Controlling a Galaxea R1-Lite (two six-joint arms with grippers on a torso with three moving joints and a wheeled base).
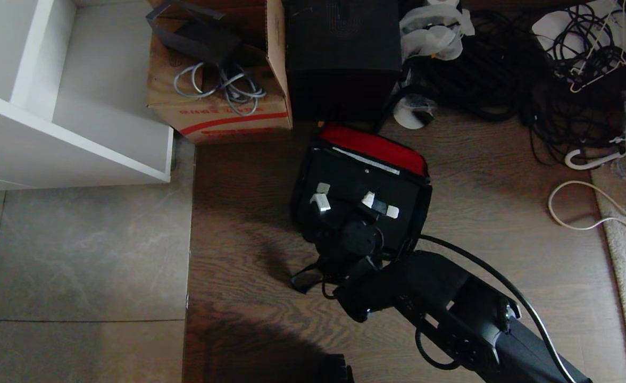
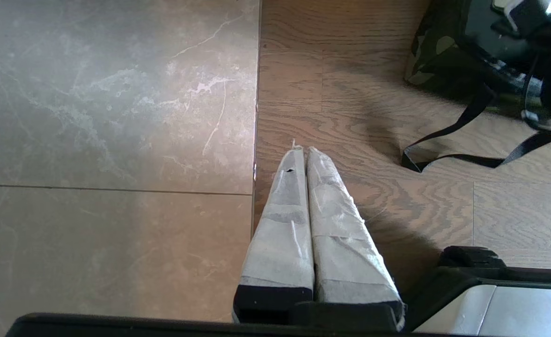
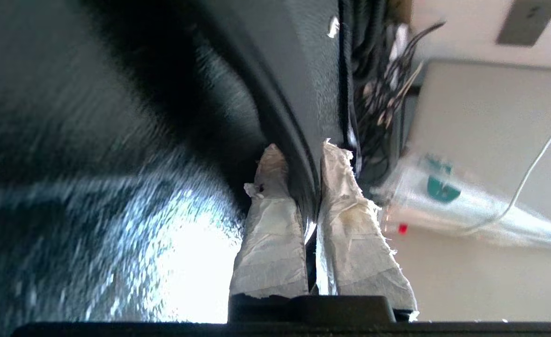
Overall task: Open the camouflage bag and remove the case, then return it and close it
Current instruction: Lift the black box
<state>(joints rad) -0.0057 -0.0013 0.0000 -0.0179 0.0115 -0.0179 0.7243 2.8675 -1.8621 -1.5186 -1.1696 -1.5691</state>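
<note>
Left gripper (image 2: 308, 152) pressed together, empty, idle over floor seam | camouflage bag (image 1: 313, 175) open on wood floor, case (image 1: 363, 183) inside | right gripper (image 3: 301, 159) clamped on case handle (image 3: 280, 112) | risk: thin pinch slips when lifting, case snags bag

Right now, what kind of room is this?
Probably a storage corner or lab back room: a heap of black cables, a cardboard box of cords and a white shelf unit crowd the floor.

Behind the camouflage bag (image 1: 360, 191) a cardboard box (image 1: 222, 106), black box (image 1: 343, 53) and tangled cables (image 1: 504, 80) block the way, while bare floor (image 1: 227, 234) lies open to the bag's left and near side.
</note>
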